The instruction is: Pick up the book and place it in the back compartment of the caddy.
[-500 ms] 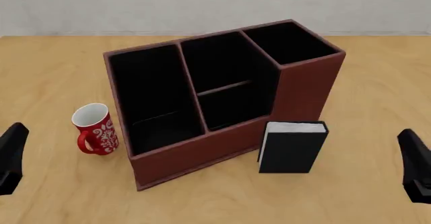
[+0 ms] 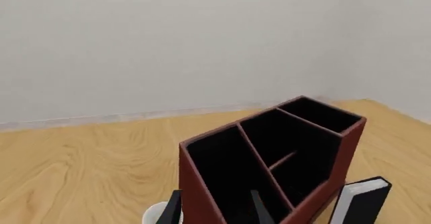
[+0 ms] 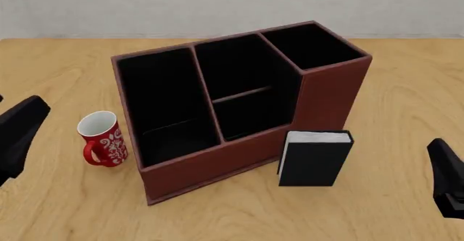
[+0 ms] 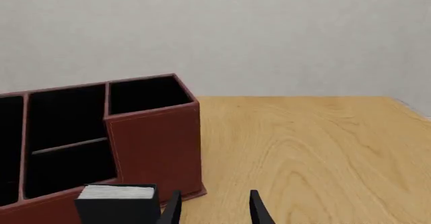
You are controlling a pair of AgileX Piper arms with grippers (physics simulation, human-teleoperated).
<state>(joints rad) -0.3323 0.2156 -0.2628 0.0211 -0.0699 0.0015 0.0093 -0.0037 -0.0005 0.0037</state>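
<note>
The book (image 3: pixel 315 159), black with a white page block, stands upright on the table against the front right of the reddish-brown caddy (image 3: pixel 333 94). The back compartment (image 3: pixel 243 83) is the rear part of the caddy's centre bay, black-lined and behind a low partition. My left gripper (image 3: pixel 29 116) is at the left edge, beside the mug and apart from the caddy. My right gripper (image 3: pixel 440 154) is at the right edge, well right of the book. In the left wrist view the left gripper (image 2: pixel 217 211) is open and empty, facing the caddy (image 2: pixel 346 153) and book (image 2: pixel 360 199). In the right wrist view the right gripper (image 4: pixel 214 211) is open and empty, near the book (image 4: pixel 118 206) and caddy (image 4: pixel 158 148).
A red-and-white mug (image 3: pixel 101 138) stands left of the caddy; its white rim (image 2: pixel 155 216) shows in the left wrist view. The wooden table (image 3: pixel 392 214) runs back to a pale wall.
</note>
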